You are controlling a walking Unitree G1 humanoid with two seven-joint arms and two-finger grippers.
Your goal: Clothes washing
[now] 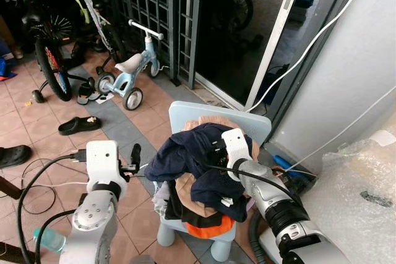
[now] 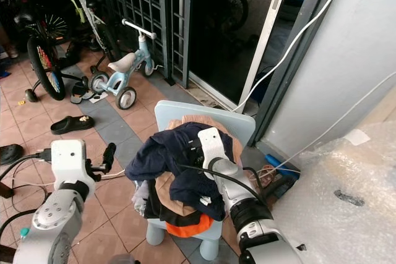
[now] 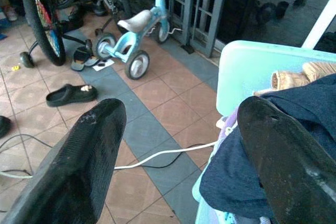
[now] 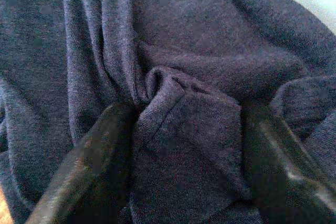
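Dark blue cloth (image 4: 173,77) sits between the two fingers of my right gripper (image 4: 186,129). My jaws there are set wide, one finger on each side of a raised fold, and both press into the cloth. I cannot tell if they have begun to pinch it.

This blue piece lies on top of a pile of clothes (image 1: 198,183) heaped on a small pale blue chair (image 1: 247,122). The chair stands on the tiled floor (image 1: 49,115), just in front of me and a bit to my right. Under the blue piece I can see tan cloth, and an orange bit (image 1: 210,228) hangs at the near edge of the seat.

My left gripper (image 3: 181,156) waits near the left side of the pile — its jaws are wide and hold nothing. Through them I see the chair's back, the blue cloth, and a white cable (image 3: 157,156) lying on the floor.

Farther off on the left stand a little blue balance bike (image 1: 127,69), a bigger bicycle (image 1: 49,47) and a black shoe (image 1: 79,125). Bubble wrap (image 1: 359,190) sits on my near right.

I think I am at the start of the job — picking up the first piece of washing. Next, I think, I should squeeze my right jaws onto that fold and lift straight up. The clothes look tangled, so other pieces may come up too or slide off the chair. My left jaws could help hold the pile down.
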